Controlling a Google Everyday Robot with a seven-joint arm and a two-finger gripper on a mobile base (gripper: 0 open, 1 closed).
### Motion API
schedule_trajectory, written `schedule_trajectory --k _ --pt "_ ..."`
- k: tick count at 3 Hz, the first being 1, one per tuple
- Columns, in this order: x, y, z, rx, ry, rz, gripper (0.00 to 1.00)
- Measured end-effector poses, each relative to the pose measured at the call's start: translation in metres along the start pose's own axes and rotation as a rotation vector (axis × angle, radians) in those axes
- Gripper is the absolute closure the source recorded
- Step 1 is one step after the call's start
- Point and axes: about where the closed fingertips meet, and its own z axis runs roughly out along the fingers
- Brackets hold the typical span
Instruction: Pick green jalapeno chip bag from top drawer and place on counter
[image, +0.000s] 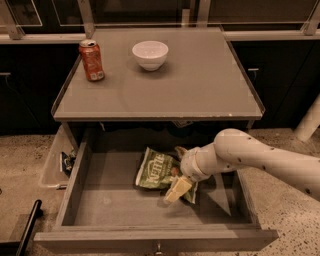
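The green jalapeno chip bag (156, 169) lies flat on the grey floor of the open top drawer (115, 200), near its middle, with the white "Kettle" lettering facing up. My gripper (177, 171) reaches in from the right on a white arm and is low over the bag's right end. It is open, with one pale finger (178, 190) in front of the bag and the other behind it. The bag's right edge is partly hidden by the gripper. The counter (200, 85) is the flat grey top just above the drawer.
An orange-red soda can (92, 60) stands at the counter's back left and a white bowl (150, 54) at back centre. A clear plastic bin (56, 165) hangs left of the drawer. A black bar (27, 227) lies on the speckled floor at lower left.
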Motion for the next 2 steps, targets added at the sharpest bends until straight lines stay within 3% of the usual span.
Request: schedule_trajectory --k 2 --pt "0.0000 0.0000 0.0000 0.000 0.000 0.000 0.42"
